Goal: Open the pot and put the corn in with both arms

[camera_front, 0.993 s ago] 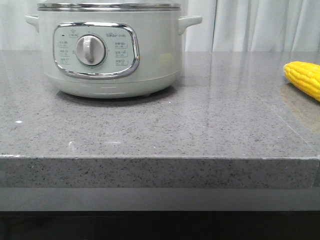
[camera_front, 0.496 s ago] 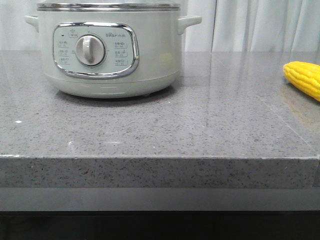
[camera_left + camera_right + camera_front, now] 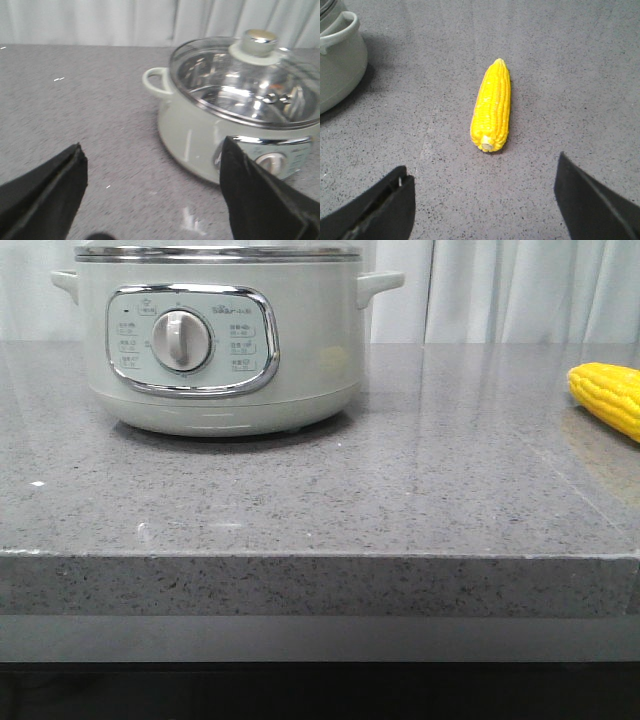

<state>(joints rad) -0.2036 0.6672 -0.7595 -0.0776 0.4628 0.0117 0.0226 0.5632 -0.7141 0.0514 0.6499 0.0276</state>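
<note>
A speckled grey stone table stands before pale curtains. The lidded pot sits far left; the corn lies right. Both the left gripper and right gripper gape wide, empty.

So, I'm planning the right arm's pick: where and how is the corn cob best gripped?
Take the corn cob across its thick middle, coming down from above. It lies flat on the counter, lengthwise toward the open right hand and tapering at the far tip, so fingers closing on its long sides should hold best.
</note>
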